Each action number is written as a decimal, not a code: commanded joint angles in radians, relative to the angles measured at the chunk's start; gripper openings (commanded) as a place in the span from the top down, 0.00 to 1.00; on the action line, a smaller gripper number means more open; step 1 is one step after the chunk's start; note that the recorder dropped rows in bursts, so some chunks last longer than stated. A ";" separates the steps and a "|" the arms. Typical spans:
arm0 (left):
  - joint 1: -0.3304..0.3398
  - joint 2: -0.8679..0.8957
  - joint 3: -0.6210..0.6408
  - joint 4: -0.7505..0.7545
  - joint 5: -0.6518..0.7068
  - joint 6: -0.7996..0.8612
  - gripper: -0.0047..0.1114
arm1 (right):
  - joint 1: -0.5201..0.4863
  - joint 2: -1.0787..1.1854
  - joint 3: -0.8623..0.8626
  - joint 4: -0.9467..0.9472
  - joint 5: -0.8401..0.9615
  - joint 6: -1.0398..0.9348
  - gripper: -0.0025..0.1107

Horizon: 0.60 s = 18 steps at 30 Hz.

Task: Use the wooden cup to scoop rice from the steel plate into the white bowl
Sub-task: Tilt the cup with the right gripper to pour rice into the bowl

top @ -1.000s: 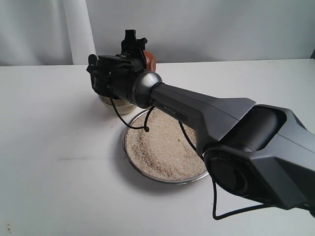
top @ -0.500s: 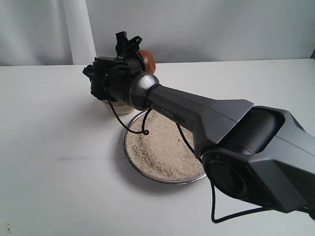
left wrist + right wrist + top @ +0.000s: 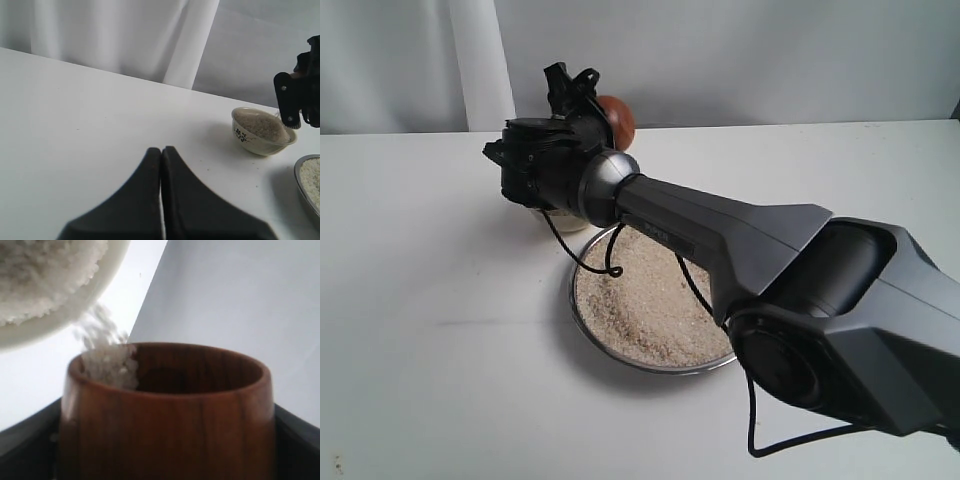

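My right gripper [image 3: 572, 92] is shut on the reddish-brown wooden cup [image 3: 617, 121] and holds it tipped above the white bowl [image 3: 262, 132]. In the right wrist view the cup [image 3: 167, 415] sits between dark fingers [image 3: 27, 440], and rice [image 3: 107, 360] spills over its lip toward the rice-filled bowl [image 3: 60, 315]. In the exterior view my wrist hides most of the bowl [image 3: 563, 221]. The steel plate [image 3: 582, 320] lies just in front of the bowl, heaped with rice [image 3: 645, 300]. My left gripper [image 3: 161, 150] is shut and empty over bare table, well away from the bowl.
The right arm [image 3: 770, 260] stretches across the plate from the lower right. A white wall and curtain [image 3: 125, 35] stand behind the table. The plate's edge [image 3: 301, 182] shows beside the bowl in the left wrist view.
The right wrist has rolled further and shifted slightly left, tipping the cup more steeply over the bowl. The plate has not moved.
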State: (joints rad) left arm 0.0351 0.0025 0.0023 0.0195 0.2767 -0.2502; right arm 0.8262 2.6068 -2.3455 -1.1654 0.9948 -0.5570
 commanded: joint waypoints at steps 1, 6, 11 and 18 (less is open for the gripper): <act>-0.005 -0.003 -0.002 -0.002 -0.010 -0.004 0.96 | 0.002 -0.009 -0.012 -0.060 -0.001 -0.009 0.98; -0.005 -0.003 -0.002 -0.002 -0.010 -0.004 0.96 | 0.004 -0.035 -0.012 -0.065 -0.014 -0.049 0.98; -0.005 -0.003 -0.002 -0.002 -0.010 -0.004 0.96 | 0.004 -0.064 -0.012 -0.036 -0.026 -0.067 0.98; -0.005 -0.003 -0.002 -0.002 -0.010 -0.004 0.96 | 0.004 -0.078 0.068 -0.032 -0.038 -0.139 0.98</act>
State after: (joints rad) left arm 0.0351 0.0025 0.0023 0.0195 0.2767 -0.2502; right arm 0.8262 2.5420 -2.3134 -1.1703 0.9570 -0.6732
